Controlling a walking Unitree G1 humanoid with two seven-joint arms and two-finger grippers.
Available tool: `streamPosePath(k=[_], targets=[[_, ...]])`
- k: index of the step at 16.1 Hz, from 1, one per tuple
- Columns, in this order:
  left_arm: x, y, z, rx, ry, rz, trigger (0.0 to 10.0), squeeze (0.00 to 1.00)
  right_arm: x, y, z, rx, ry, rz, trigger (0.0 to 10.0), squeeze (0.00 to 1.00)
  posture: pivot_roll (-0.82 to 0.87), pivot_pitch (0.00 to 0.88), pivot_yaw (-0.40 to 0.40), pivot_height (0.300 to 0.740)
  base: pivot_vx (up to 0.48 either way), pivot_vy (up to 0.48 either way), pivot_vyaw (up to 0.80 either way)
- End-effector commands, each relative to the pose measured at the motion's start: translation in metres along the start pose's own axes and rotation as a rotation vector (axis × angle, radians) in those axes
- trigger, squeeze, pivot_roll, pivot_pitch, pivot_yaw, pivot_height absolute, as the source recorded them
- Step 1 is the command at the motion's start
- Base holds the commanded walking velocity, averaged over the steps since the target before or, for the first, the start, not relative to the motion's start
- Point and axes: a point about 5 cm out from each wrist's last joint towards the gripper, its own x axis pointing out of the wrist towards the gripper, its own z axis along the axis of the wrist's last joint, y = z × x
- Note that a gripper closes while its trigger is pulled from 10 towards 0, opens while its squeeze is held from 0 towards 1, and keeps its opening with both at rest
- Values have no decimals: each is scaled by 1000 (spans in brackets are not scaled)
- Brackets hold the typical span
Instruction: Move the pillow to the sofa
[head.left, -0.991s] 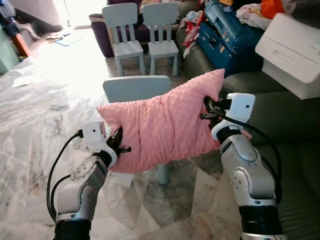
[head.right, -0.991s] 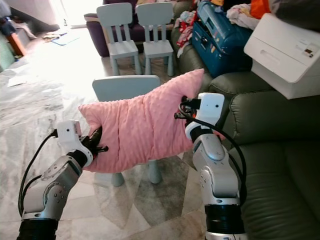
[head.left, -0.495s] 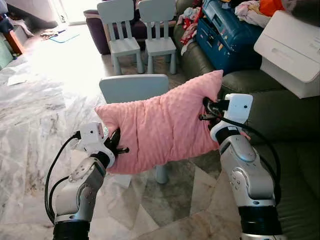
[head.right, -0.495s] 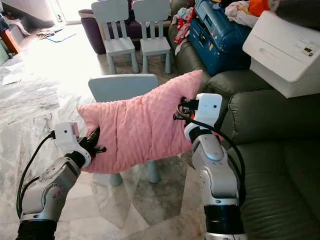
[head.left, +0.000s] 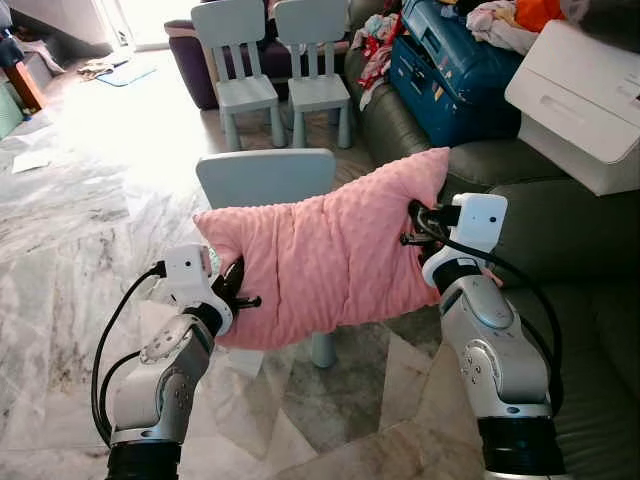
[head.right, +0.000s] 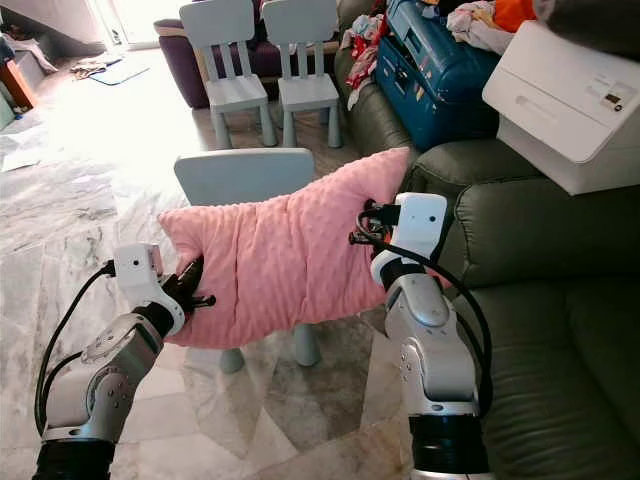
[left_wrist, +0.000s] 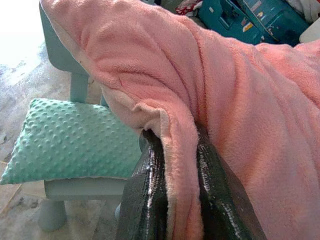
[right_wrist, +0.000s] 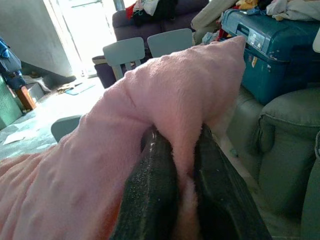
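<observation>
A pink dimpled pillow (head.left: 325, 255) hangs in the air between my two arms, above a small pale blue chair (head.left: 265, 175). My left gripper (head.left: 238, 292) is shut on the pillow's lower left edge, and in the left wrist view its black fingers (left_wrist: 150, 195) pinch a fold of pink fabric (left_wrist: 240, 100). My right gripper (head.left: 413, 225) is shut on the pillow's right edge, below its upper corner; the right wrist view shows the fingers (right_wrist: 152, 195) clamped on the cloth. The dark green sofa (head.left: 575, 240) lies to the right, close to my right arm.
A white printer-like box (head.left: 580, 100) and a blue suitcase (head.left: 455, 60) sit on the sofa further back. Two pale blue child chairs (head.left: 270, 60) stand beyond the nearer chair. A teal dimpled cushion (left_wrist: 65, 140) rests on a low chair under the pillow. Marble floor (head.left: 80, 200) spreads left.
The view has shifted slightly. The pillow stays held by both grippers and has barely moved.
</observation>
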Motion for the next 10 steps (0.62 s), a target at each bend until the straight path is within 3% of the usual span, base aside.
streamPosePath(k=[1,5,6,10], targets=[[0,-3,-2,20,3,-22,10000,0,1,4,5,-8,-26,19,10000,0,-116,39,32,740,0,0,-788],[8,-13,-4,18,-4,-63,10000,0,5,2,5,-6,-36,15,10000,0,-115,0,19,740,0,0,-788],[10,-14,5,16,-32,-70,10000,0,8,0,10,4,-48,-2,10000,0,-106,22,6,740,0,0,-788],[8,0,9,22,-42,-47,10000,0,8,-4,9,-9,-46,-13,10000,0,-124,30,21,740,0,0,-788]])
